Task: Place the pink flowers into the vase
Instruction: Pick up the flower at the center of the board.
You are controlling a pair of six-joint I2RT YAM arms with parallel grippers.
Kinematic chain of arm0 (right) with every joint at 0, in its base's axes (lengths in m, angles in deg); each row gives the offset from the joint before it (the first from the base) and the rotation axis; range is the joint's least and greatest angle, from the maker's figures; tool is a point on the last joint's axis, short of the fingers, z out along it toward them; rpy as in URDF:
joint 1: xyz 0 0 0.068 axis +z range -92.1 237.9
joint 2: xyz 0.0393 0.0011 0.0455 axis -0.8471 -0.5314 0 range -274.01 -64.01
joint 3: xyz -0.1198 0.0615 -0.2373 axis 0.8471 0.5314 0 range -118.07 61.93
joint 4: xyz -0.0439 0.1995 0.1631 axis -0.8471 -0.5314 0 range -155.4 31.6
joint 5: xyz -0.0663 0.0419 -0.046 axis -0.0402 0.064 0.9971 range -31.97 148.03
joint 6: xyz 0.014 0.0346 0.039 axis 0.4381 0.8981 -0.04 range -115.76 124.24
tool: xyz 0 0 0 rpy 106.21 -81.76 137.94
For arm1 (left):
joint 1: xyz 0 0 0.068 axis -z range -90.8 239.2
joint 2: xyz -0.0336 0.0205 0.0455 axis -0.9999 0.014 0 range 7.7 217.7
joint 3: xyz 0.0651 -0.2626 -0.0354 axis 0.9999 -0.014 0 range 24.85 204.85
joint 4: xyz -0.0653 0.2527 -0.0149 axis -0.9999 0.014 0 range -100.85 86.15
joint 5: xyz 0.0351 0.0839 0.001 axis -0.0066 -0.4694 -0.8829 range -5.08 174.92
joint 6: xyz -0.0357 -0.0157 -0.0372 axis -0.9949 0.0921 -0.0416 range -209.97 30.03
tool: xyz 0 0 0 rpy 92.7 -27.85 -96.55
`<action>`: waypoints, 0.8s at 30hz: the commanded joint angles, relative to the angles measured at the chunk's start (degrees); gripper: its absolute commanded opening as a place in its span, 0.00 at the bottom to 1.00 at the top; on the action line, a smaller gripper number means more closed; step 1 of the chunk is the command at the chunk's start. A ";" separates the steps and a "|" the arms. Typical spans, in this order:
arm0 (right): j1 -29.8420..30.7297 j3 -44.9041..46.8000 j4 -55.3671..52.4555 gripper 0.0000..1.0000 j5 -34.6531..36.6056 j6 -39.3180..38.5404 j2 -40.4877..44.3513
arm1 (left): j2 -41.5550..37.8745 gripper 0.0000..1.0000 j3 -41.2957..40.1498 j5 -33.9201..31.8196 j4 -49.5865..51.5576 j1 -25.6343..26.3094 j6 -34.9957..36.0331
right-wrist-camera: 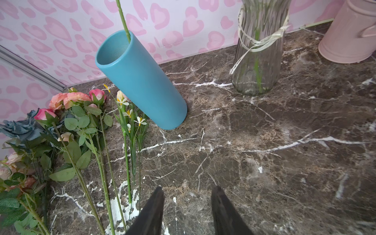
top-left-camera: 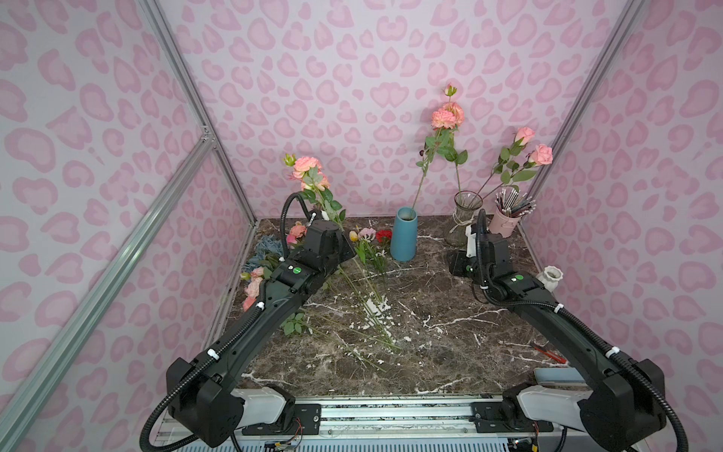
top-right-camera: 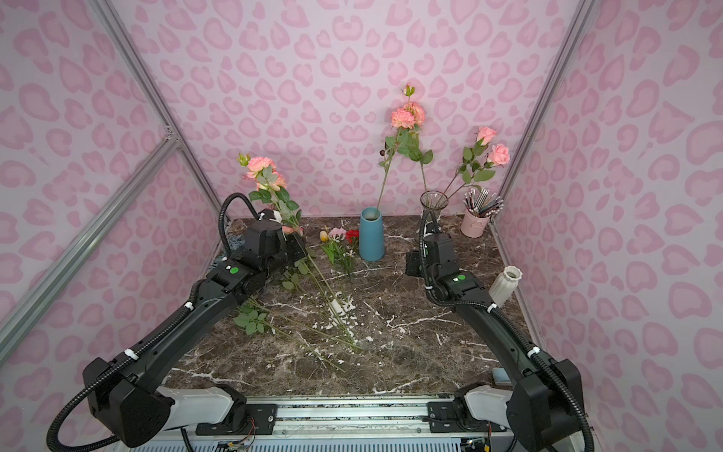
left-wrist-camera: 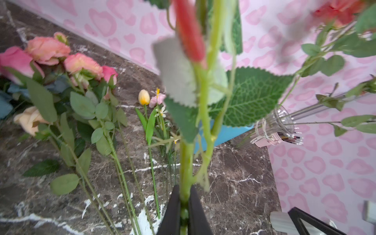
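Note:
My left gripper point(left-wrist-camera: 184, 193) is shut on the green stem of a pink flower spray, held upright at the back left; its salmon-pink blooms point(top-left-camera: 307, 166) point(top-right-camera: 260, 164) stand above the wrist. More pink flowers point(top-left-camera: 254, 285) point(left-wrist-camera: 46, 48) point(right-wrist-camera: 69, 99) lie on the table's left side. A blue vase point(top-left-camera: 403, 235) point(top-right-camera: 371, 235) point(right-wrist-camera: 140, 81) holds one pink bloom point(top-left-camera: 447, 115) on a long stem. To its right, a glass vase point(top-left-camera: 463, 219) point(right-wrist-camera: 258, 61) holds two pink roses point(top-left-camera: 542, 154). My right gripper point(right-wrist-camera: 187, 195) hangs open and empty over the marble, in front of the glass vase.
A red carnation point(top-left-camera: 384, 236), a yellow tulip point(left-wrist-camera: 144, 97) and a dusty-blue bunch point(top-left-camera: 268, 246) lie among long stems on the marble table point(top-left-camera: 450, 344). A pink bucket of pencils point(top-left-camera: 506, 223) stands back right, with a small white ribbed vase point(top-left-camera: 549, 276) by the right wall.

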 commanded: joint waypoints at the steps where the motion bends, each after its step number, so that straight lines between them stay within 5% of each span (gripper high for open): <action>1: 0.00 0.01 2.26 0.43 -1.89 -0.92 0.20 | 1.27 0.04 2.62 7.98 -3.66 -0.82 8.64; 12: 0.03 -0.25 2.81 0.43 -7.19 -1.63 1.89 | 7.39 0.04 14.14 29.41 -4.73 -3.96 19.82; 24: 0.44 -0.77 4.43 0.42 -16.72 -3.49 3.27 | 9.11 0.03 10.69 43.39 -14.64 -4.55 19.17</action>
